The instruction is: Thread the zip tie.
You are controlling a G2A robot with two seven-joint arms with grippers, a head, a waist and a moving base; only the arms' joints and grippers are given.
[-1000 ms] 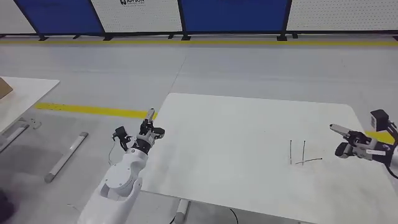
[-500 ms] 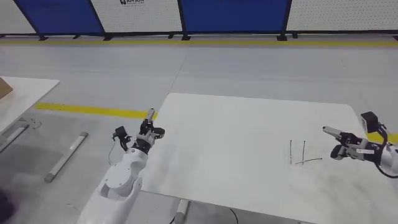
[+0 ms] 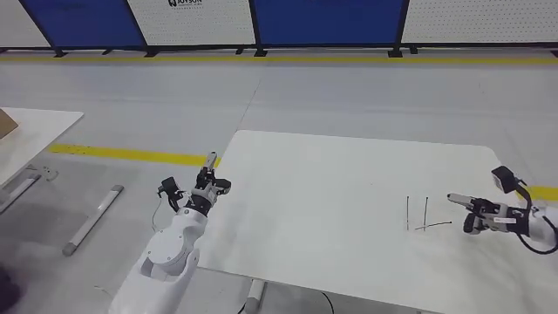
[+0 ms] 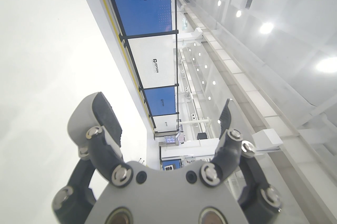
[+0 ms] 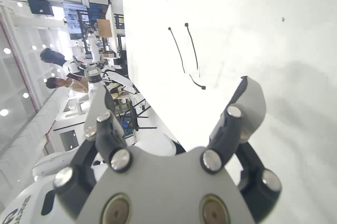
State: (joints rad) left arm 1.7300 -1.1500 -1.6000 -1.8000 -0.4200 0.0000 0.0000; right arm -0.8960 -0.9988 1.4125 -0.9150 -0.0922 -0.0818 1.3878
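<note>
Near the right edge of the tabletop [image 3: 331, 192]: two zip ties [image 5: 192, 46] side by side, long axes front to back, heads toward the far side; third zip tie [image 5: 197, 83] crosswise, head toward the right claw [image 5: 173, 84], spread wide; left claw [image 4: 163, 100] spread too.

i am holding my left arm [image 3: 170, 253] out at my left side, the forearm angling forward and the wrist staying in line with it, so my left gripper [image 3: 210, 164] is pointing straight away from me. its two fingers [image 4: 105, 114] are standing wide apart. my right arm [image 3: 534, 223] is lying low at my far right, bending inward at the wrist, so my right gripper [image 3: 462, 209] is pointing toward my left side. its fingers [image 5: 250, 98] are standing just as wide apart.
</note>
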